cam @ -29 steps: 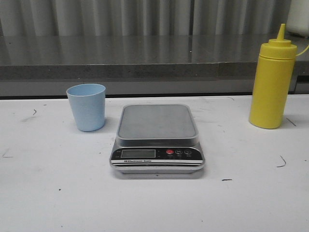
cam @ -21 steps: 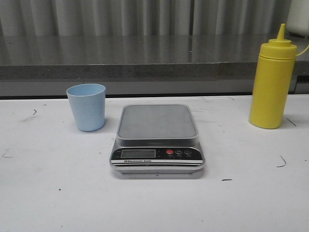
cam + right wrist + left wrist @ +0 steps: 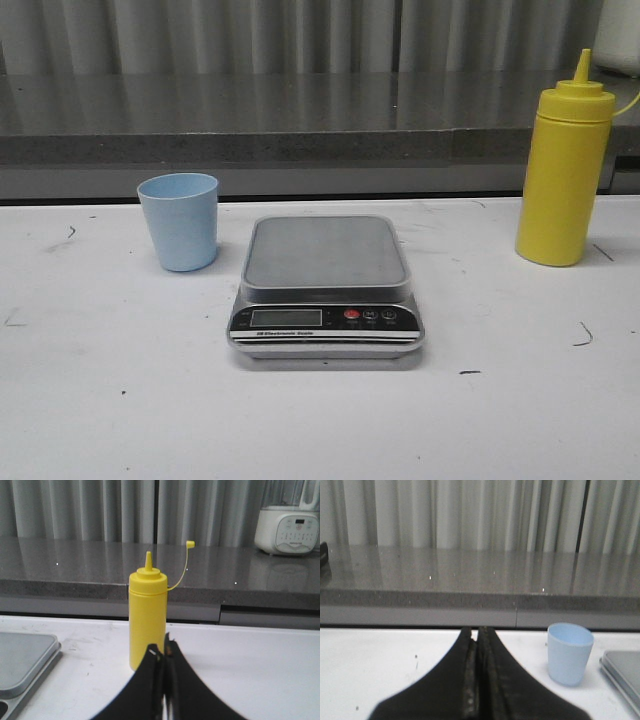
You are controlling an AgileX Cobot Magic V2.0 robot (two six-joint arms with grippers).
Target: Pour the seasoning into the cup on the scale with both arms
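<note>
Right now both sets of jaws are pressed together w/ nothing between them. Left gripper (image 3: 477, 630) shows its two fingers meeting in a thin seam in the left wrist view; right gripper (image 3: 164, 650) looks the same in the right wrist view, tips touching, empty.

Outward from the left jaws: cup (image 3: 569, 653) stands upright on the table (image 3: 120, 400), open mouth up, ahead of the fingers and off toward approx 2 o'clock, clearly apart from them. A corner of the scale (image 3: 622, 672) lies just past the cup on that side.

Outward from the right jaws: seasoning bottle (image 3: 147, 617) stands upright at approx 12 o'clock, almost dead ahead, long axis vertical, nozzle up; its little tethered cap hangs open off to one side. Fingertips sit in front of the bottle's base, though whether close or apart I can't tell.

Front view: scale (image 3: 326, 285) at centre, platform bare. Cup (image 3: 179, 220) sits at its approx 10 o'clock, near but not on it. Bottle (image 3: 564, 175) is well apart at approx 2 o'clock, far right.

Judgement: task hasn't begun. Left arm is nearer the cup, right arm nearer the bottle. Each must spread its jaws first; cup needs to go onto the platform before any pour.
</note>
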